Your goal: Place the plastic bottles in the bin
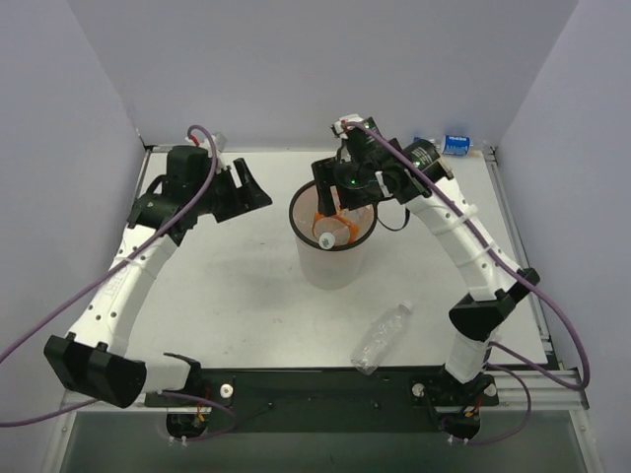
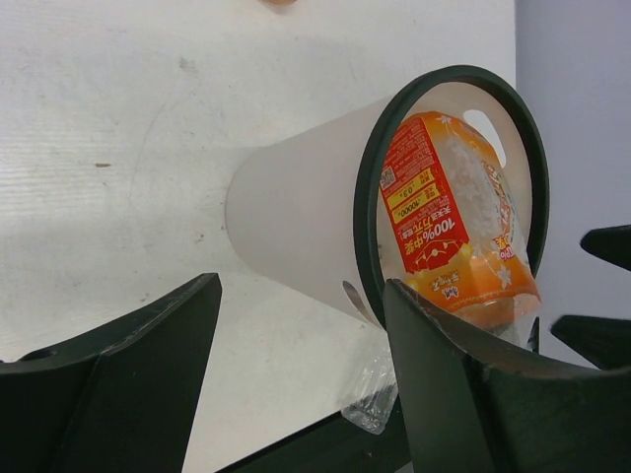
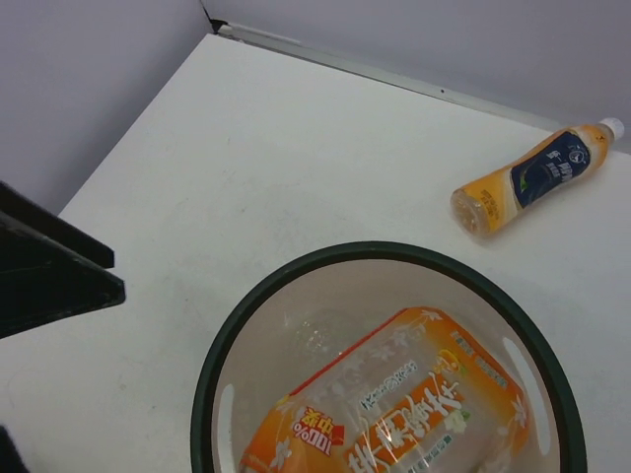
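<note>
Bottles in the bin: the wide orange bottle [image 3: 394, 414] lies slanted inside the bin [image 1: 306, 258]. Something clear shows under it, too blurred to name.
Right gripper: the right gripper [image 1: 333, 202] hangs over the bin's mouth with its jaws apart, holding nothing.
Left gripper: the left gripper [image 2: 301, 296] is spread wide and empty. It sits beside the bin on its left, facing the bin.
Bottles left out: a clear bottle [image 1: 382, 337] lies on the near part of the table [image 1: 227, 296]. A slim orange bottle [image 3: 537, 177] lies close to the back wall [image 3: 414, 39], and a blue-labelled bottle [image 1: 455, 144] lies at the far right corner.
Key relation: the clear bottle lies toward the robot and a little to the right of the right gripper, between the bin and the right arm's base.
Long axis: it runs diagonally, with the cap end far-right and the bottom near-left, so the jaws would probably need turning to close across it.
Nearer arm: the right one. The left gripper would have to reach past the bin.
Edges: the bottle's bottom lies near the black front rail [image 1: 296, 379] — little room on that side.
Open room: bare table lies between the clear bottle and the bin, so the way back looks free — only the rim has to be cleared.
</note>
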You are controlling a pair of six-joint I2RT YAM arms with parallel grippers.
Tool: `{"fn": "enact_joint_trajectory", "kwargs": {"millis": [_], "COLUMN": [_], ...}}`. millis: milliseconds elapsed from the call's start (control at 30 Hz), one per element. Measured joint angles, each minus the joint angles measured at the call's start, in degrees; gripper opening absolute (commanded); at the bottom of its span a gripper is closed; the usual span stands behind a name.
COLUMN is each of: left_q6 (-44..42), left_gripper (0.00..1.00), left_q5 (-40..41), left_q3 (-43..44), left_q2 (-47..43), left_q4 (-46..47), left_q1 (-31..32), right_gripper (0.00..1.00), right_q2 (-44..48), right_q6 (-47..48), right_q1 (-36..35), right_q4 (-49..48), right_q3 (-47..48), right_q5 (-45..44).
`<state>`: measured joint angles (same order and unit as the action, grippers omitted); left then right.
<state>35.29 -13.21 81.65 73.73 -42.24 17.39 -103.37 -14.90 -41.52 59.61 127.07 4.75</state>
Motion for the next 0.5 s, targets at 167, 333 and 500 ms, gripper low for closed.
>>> {"fn": "enact_joint_trajectory", "kwargs": {"millis": [167,333,500], "left_q6": [-0.02,-1.22,-3.52], "left_gripper": [0.74,0.64,0.60], "left_q5": [-1.07,-0.07,2.62], "left_q3": [2.21,9.57,16.57], "left_q2": [6.88,14.93,19.19], "left_q4": [0.50,-1.73,-5.31], "left_q1": [3.61,6.91,8.20], "right_gripper": [0.68,0.66,0.65], "right_q2": [7.26,14.71,20.61], "right_q6": [-0.46,-1.11,-1.70], "right_q1": [1.81,5.40,8.68], "right_q4": [-1.14,-2.34,-2.80], "right_q3": [-5.88,-13.07,-20.00], "right_q5": [0.76,0.90,0.81]}}
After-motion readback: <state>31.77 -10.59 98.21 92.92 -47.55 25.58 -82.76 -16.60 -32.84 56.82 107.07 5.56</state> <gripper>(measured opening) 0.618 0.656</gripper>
